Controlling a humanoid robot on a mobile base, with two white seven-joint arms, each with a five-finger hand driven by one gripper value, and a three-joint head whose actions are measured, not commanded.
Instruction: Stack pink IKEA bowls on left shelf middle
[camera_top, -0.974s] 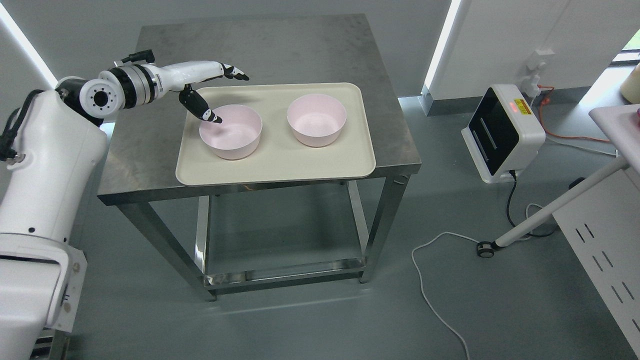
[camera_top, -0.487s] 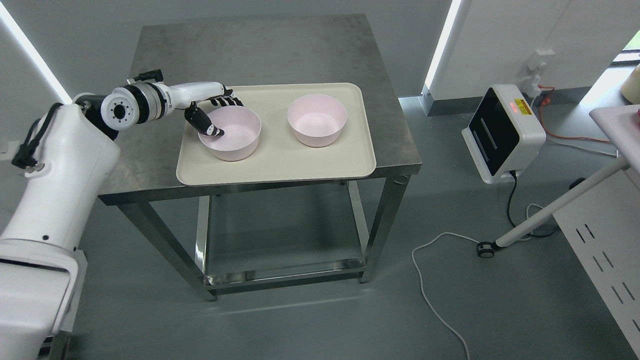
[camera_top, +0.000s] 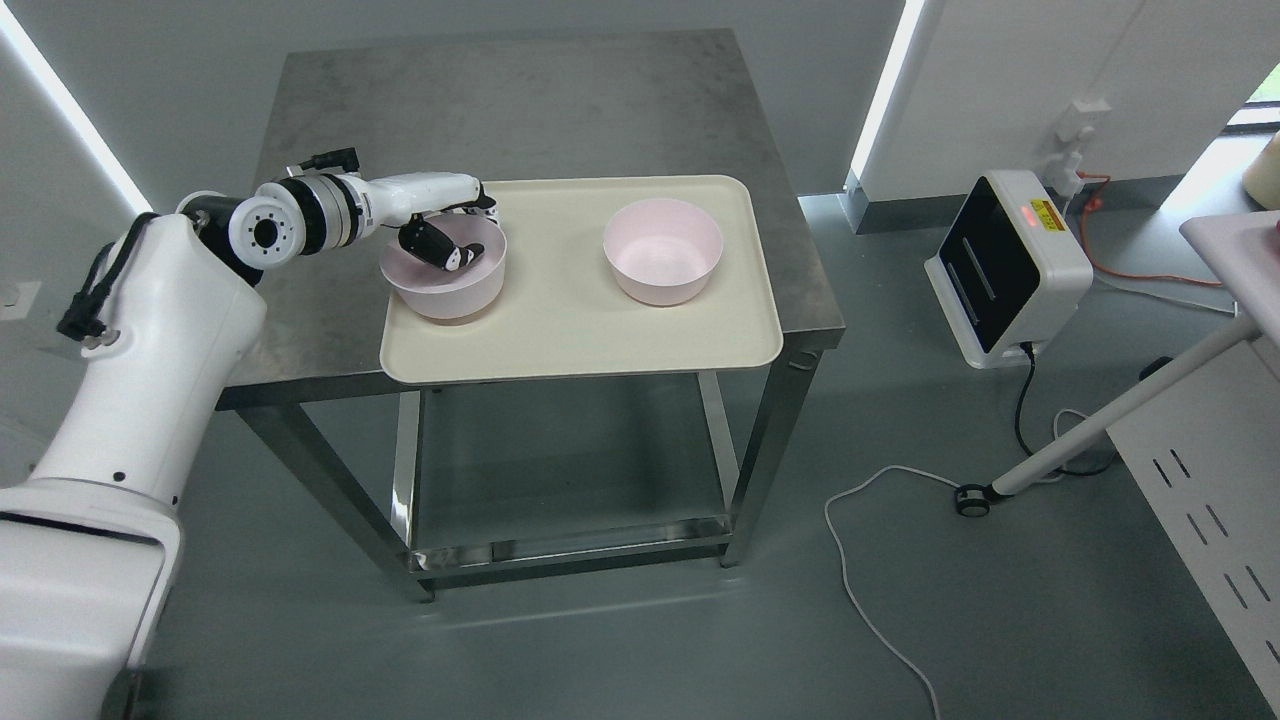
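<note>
Two pink bowls are on a beige tray (camera_top: 580, 340) on the steel table (camera_top: 520, 100). My left hand (camera_top: 462, 232) comes in from the left and is shut on the far rim of the left bowl (camera_top: 445, 290), thumb inside, fingers (camera_top: 486, 208) outside behind the rim. That bowl looks slightly tilted at the tray's left end; whether its base touches the tray I cannot tell. The right bowl (camera_top: 662, 250) stands upright and untouched on the tray's right half. No shelf shows in this view.
The tray's front right corner reaches the table's front edge. A white box-shaped device (camera_top: 1005, 265) with a red light stands on the floor at the right, with cables (camera_top: 870, 580) trailing nearby. A white furniture leg on a castor (camera_top: 1100, 425) and a perforated panel are at the far right.
My left hand dropped onto the left bowl and closed on its rim. The tray with the right bowl slid a little to the right, and the left bowl now looks tilted.
</note>
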